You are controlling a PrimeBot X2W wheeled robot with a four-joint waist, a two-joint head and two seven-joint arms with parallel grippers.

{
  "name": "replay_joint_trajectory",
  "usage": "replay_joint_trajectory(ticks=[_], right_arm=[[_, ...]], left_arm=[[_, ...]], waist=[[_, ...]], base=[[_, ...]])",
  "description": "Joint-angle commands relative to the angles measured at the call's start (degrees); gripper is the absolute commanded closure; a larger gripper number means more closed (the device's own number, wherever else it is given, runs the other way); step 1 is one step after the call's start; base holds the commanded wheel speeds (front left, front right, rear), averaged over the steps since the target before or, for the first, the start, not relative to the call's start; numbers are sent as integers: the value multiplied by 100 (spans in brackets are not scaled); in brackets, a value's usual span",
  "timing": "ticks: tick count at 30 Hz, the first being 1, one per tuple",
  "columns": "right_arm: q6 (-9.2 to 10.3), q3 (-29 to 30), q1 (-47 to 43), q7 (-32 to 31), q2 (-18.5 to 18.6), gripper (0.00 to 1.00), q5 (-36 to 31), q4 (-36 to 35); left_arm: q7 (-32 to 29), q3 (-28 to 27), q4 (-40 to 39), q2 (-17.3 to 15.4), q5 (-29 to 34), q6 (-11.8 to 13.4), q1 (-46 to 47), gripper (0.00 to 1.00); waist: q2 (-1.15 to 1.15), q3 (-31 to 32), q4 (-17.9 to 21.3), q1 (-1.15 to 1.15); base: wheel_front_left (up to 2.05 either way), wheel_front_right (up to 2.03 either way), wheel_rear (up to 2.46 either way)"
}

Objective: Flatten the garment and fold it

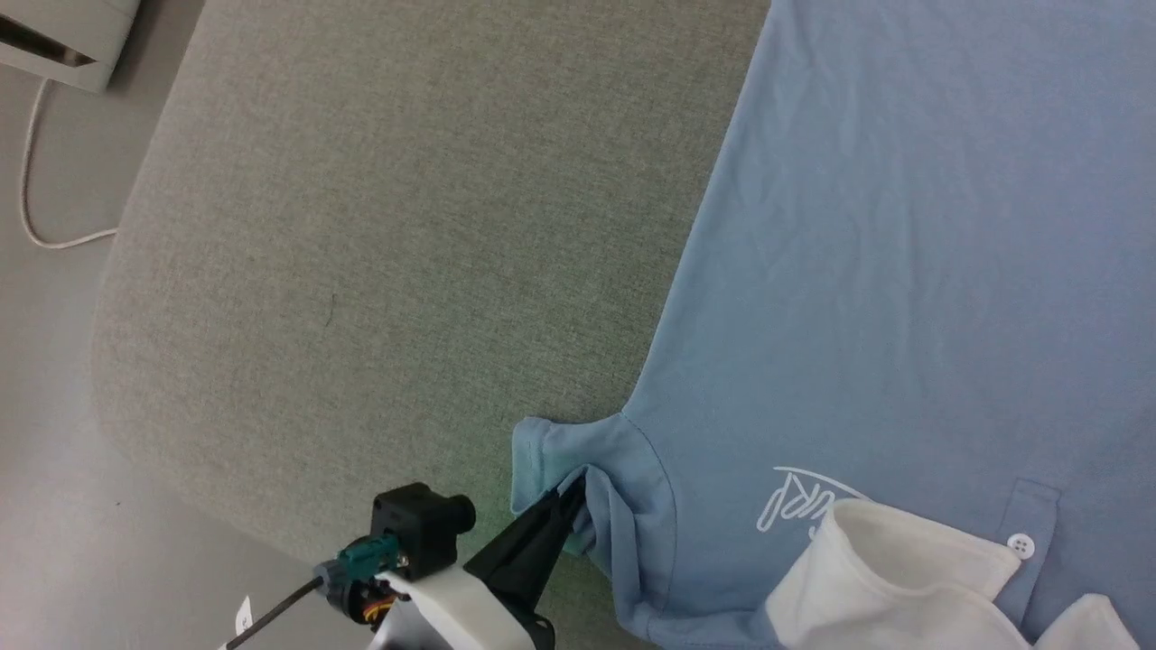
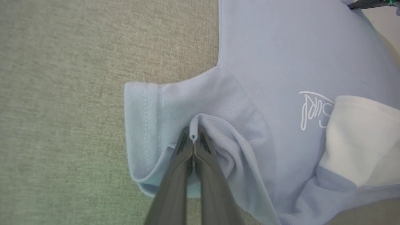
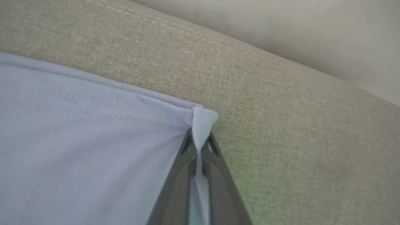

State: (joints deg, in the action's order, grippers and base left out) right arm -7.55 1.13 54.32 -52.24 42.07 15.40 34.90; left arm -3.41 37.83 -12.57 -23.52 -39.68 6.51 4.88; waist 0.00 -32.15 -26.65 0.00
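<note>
Grey-green cushion (image 1: 361,226) bears the garment (image 1: 903,271), cropped at the edge; left pincer (image 2: 193,140) and right pincer (image 3: 199,147) each clamp its cloth.

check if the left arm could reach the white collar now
Probably not yet: on the left arm the jaws are shut on the sleeve. Only flat shirt lies between them and the collar.

Setting. A desk (image 1: 361,226) covered in grey-green woven fabric, with a rounded corner at lower left in the head view. A line of pale stitching (image 3: 175,29) follows its edge in the right wrist view. Beside the desk lies smooth grey floor (image 1: 54,469). A white cable (image 1: 25,181) loops over the floor below a pale box (image 1: 72,36) at upper left. Lighting is soft and even.
</note>
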Motion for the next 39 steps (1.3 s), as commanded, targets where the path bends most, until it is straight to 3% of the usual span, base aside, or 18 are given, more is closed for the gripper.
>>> replay_joint_trajectory(ticks=[1, 6, 15, 26, 34, 39], right_arm=[[6, -85, -286, -39, -29, 100, 3, 257], [6, -229, -478, 199, -97, 100, 77, 374], [6, -547, -1359, 815, -309, 100, 624, 437], [6, -989, -3032, 1110, -155, 100, 1447, -720], [6, -356, -4406, 928, -155, 100, 1529, -1793], [6, 419, -5496, 514, -492, 100, 1416, -2510]], left_arm=[[43, 3, 28, 4, 9, -27, 74, 100], [7, -5, 74, -38, -11, 15, 37, 100], [-67, -154, 175, -222, -145, 270, -297, 100], [-27, -356, 217, -425, -354, 542, -825, 100], [60, -495, 160, -491, -471, 703, -1111, 100], [85, -543, 115, -543, -505, 758, -1221, 100]], waist=[[0, 75, 62, 0], [0, 409, 281, 0], [0, 1427, 1012, 0], [0, 2406, 1907, 0], [0, 2733, 2230, 0], [0, 2823, 2309, 0]], base=[[0, 0, 0], [0, 0, 0], [0, 0, 0], [0, 0, 0], [0, 0, 0], [0, 0, 0]])
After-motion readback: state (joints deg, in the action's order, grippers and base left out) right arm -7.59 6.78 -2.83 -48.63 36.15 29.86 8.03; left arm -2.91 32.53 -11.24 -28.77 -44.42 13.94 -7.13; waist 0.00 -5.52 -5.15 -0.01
